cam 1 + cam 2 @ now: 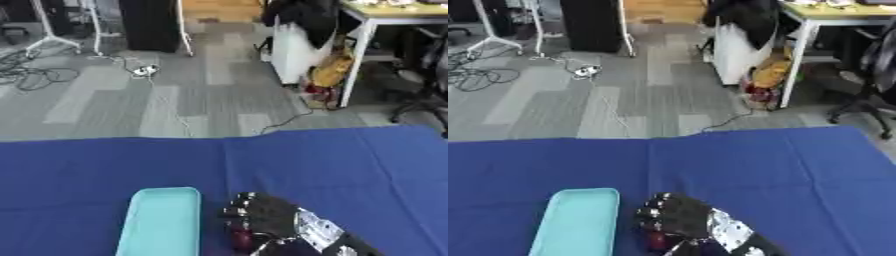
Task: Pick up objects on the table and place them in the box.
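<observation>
The right hand (267,220) curls around a small red object (240,239) at the near edge of the bench (350,165), beside the turquoise box (162,222); it seems light and rigid

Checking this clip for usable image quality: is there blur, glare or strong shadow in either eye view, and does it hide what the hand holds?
Left eye view: soft throughout; the right hand is smeared, with a bright glare on its silver part, and a small dark red thing under it stays unidentifiable. Right eye view: same softness; light even, no hard shadows on the blue table or the light blue box.
</observation>
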### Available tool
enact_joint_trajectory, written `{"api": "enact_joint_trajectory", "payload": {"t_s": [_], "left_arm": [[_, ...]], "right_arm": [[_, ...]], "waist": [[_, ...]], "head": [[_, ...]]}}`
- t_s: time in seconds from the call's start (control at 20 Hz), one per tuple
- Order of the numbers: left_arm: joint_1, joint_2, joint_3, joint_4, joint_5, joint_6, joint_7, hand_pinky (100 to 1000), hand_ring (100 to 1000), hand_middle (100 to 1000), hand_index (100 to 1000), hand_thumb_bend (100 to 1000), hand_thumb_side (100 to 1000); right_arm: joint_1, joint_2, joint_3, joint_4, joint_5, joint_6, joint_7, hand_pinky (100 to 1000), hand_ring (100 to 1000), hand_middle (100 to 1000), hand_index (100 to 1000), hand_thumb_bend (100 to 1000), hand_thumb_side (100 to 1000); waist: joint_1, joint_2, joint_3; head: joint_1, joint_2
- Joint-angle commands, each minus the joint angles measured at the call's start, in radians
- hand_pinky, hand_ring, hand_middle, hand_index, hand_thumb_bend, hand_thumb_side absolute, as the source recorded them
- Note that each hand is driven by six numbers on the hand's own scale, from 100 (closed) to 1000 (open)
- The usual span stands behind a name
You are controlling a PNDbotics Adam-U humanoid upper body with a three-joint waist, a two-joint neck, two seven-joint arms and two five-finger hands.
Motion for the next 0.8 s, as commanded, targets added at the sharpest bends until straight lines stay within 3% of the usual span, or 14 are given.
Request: {"api": "enact_joint_trajectory", "payload": {"t_s": [0.05, 0.4, 0.6, 0.8], "left_arm": [[-0.012, 0.017, 0.004, -0.015, 0.003, -0.002, -0.003, 458, 496, 613, 734, 427, 810], [-0.008, 0.019, 0.004, -0.015, 0.002, -0.001, -0.003, 458, 496, 613, 734, 426, 810], [-0.006, 0.021, 0.004, -0.015, 0.001, 0.000, -0.003, 457, 496, 613, 734, 426, 810], [-0.006, 0.022, 0.004, -0.015, 0.001, -0.001, -0.003, 457, 496, 613, 735, 425, 810]], "right_arm": [[-0.010, -0.015, -0.034, 0.051, 0.020, -0.285, -0.293, 352, 537, 662, 814, 364, 1000], [0.002, -0.023, -0.064, 0.122, 0.007, -0.285, -0.293, 105, 409, 603, 823, 457, 1000], [0.016, -0.035, -0.069, 0.135, 0.005, -0.285, -0.293, 100, 370, 586, 828, 480, 1000], [0.027, -0.039, -0.070, 0.152, -0.017, -0.285, -0.293, 100, 270, 515, 806, 477, 976]], "waist": [[0.001, -0.016, 0.000], [0.001, -0.018, -0.003], [-0.001, -0.021, -0.005], [-0.001, -0.021, -0.005]], "head": [[-0.011, -0.006], [0.001, -0.011], [0.005, -0.016], [0.009, -0.017]]}}
